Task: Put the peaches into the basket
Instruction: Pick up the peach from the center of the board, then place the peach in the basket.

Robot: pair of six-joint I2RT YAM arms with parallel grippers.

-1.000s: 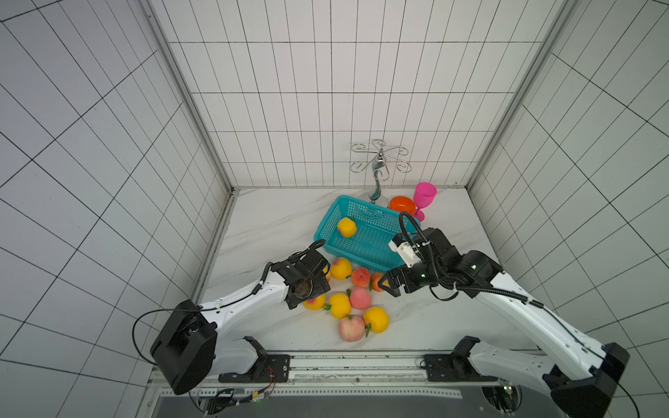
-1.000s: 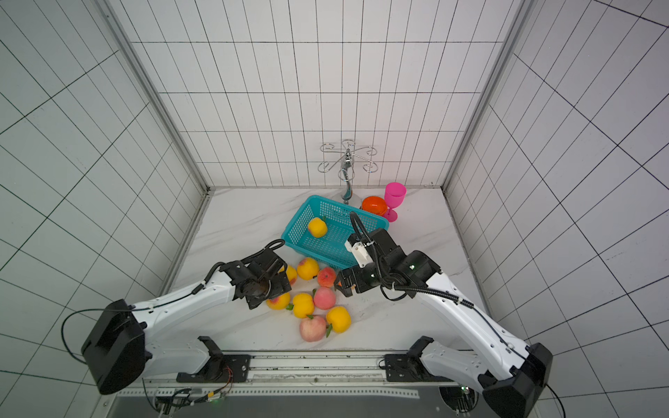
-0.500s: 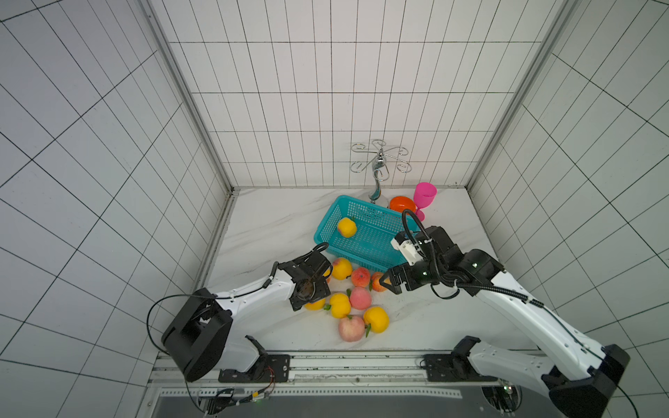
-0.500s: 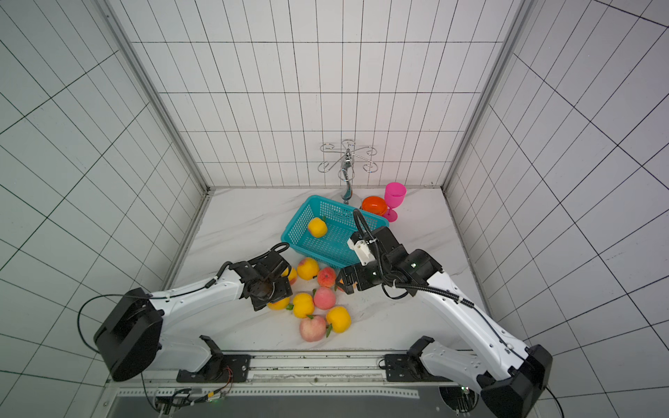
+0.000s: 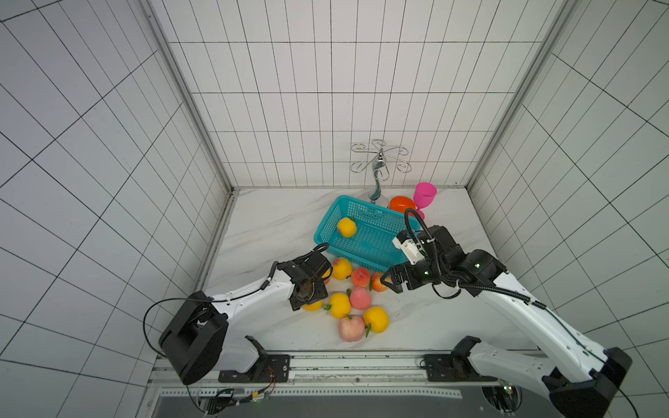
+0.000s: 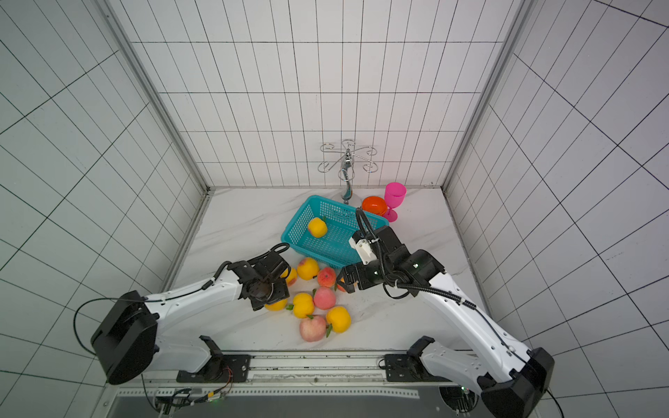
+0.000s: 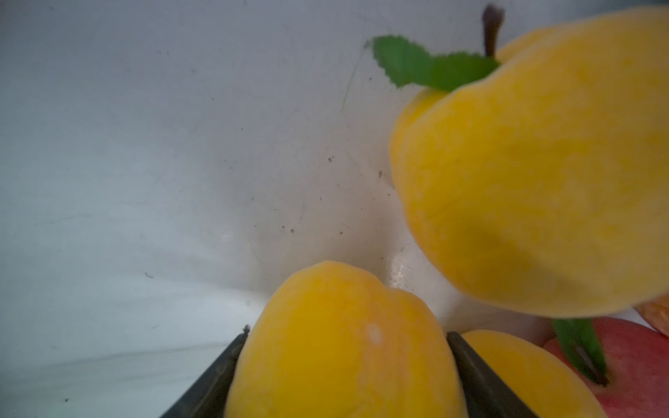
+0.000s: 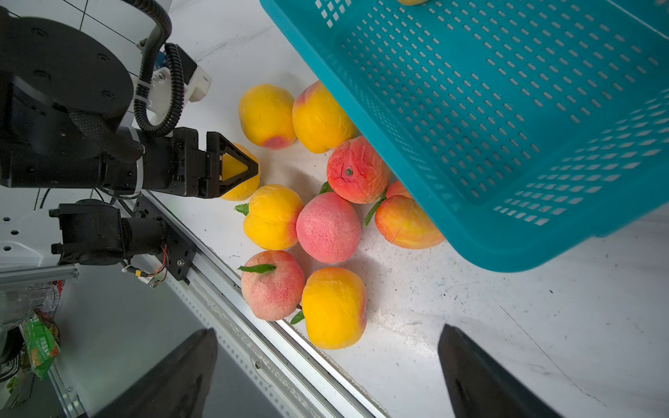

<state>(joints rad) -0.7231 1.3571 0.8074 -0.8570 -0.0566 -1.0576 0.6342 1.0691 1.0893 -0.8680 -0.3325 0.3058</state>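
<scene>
On the desk (image 5: 289, 224): left pincer (image 7: 347, 333) clasps a yellow peach (image 7: 336, 365); right pincer (image 8: 327, 329) gapes empty; basket's (image 5: 376, 235) long axis lies crosswise.

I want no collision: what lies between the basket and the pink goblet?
An orange bowl, close beside the goblet, at the basket's far corner; both top views show it.

White marble-patterned tabletop (image 5: 275, 220) enclosed by 3 white tiled walls (image 5: 325, 90). At the back stands a chrome hook stand (image 5: 379, 170) with curled arms. Just beside it sits an orange bowl (image 5: 401, 205), then an upright pink goblet (image 5: 424, 197). A metal rail (image 5: 362, 362) runs along the front edge
</scene>
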